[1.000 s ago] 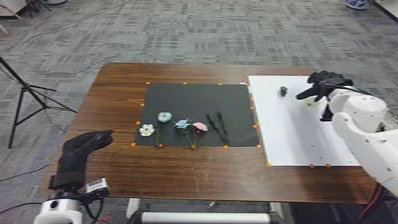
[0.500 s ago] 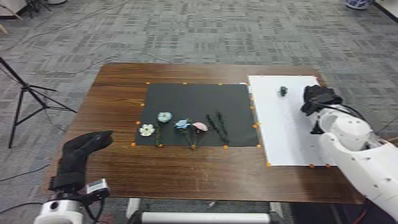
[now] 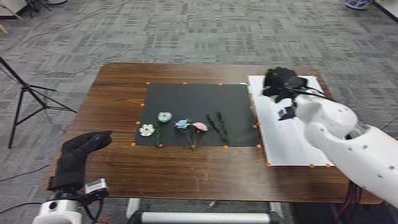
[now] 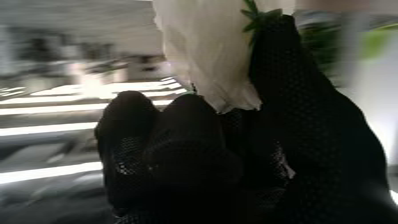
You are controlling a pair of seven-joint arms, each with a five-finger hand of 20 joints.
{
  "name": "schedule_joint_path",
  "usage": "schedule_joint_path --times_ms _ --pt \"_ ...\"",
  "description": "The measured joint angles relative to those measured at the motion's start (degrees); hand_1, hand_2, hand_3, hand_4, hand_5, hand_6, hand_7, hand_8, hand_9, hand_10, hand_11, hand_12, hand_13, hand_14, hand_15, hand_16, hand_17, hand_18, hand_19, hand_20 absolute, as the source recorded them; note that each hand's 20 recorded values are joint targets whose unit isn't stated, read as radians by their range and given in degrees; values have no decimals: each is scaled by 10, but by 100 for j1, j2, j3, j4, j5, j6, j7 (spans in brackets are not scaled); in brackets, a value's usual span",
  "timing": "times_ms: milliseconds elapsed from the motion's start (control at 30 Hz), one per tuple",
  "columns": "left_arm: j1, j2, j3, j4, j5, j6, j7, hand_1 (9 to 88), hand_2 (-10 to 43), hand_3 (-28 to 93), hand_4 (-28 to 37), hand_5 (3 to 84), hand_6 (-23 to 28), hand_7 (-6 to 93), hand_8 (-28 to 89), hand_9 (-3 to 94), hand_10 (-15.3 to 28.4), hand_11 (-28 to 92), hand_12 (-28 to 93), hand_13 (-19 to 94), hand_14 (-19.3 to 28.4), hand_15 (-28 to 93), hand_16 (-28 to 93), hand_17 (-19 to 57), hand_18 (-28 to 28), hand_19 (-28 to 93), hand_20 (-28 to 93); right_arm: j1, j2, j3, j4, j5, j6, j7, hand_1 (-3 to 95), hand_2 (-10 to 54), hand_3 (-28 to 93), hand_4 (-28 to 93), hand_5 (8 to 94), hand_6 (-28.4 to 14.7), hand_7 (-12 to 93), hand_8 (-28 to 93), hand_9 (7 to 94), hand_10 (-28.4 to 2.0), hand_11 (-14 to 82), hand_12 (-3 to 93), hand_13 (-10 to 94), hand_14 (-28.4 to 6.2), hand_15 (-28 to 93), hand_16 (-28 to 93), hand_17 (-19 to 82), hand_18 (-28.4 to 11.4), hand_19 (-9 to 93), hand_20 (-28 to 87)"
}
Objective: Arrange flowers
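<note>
No readable text, 1 white label [image 3: 96, 185] beside the left wrist [image 3: 66, 181], print too small

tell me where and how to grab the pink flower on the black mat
The pink flower is probably best pinched just below its bloom, from straight above: it lies flat, and its stem closes in on the neighbouring blue flower's toward the near end.

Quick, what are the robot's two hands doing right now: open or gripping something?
Left hand: nearly closed, holding nothing.
Right hand: closed on a pale flower.
</note>
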Motion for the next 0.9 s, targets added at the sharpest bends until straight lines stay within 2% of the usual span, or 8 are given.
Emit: schedule_joint_path --times_ms 100,467,733,800,900 --pt "-53 10 23 11 4 -2 0 306 -19 685 -208 568 -1 237 -95 554 141 269 158 426 181 313 13 37 151 169 219 413 -332 -245 17 -55 -428 -349 605 -76 562 -198 778 9 197 86 878 -97 88 287 900 -20 668 346 657 -146 932 664" --pt "-109 1 72 31 0 -7 9 308 -17 683 -208 568 -1 237 -95 554 141 269 157 426 180 315 14 37 150 169 218 444 -1349 -536 185 -597 -674 -597 598 -71 559 -197 769 17 211 77 861 -99 76 266 900 -18 669 346 657 -144 932 665" --pt "-86 -17 54 30 -11 -5 8 306 -13 687 -210 568 -3 239 -96 553 141 269 158 427 180 315 13 37 150 169 219 189 -1381 -543 318 -668 -830 -609 586 -74 570 -192 765 21 211 73 853 -100 75 260 899 -20 669 346 656 -144 932 667" --pt "-69 -22 49 29 -12 -5 8 304 -14 688 -208 568 -3 239 -96 553 141 269 158 426 180 315 13 37 150 169 219 185 -1358 -561 346 -670 -802 -590 560 -83 583 -178 760 21 208 73 843 -101 82 251 899 -20 670 345 656 -144 932 667" --pt "-49 -27 45 28 -12 -7 10 301 -25 689 -204 565 -3 238 -96 552 141 269 158 426 180 315 13 37 150 169 219 186 -1337 -555 382 -658 -749 -570 472 -95 604 -162 707 9 189 63 783 -116 124 182 891 -22 671 347 651 -144 932 672"
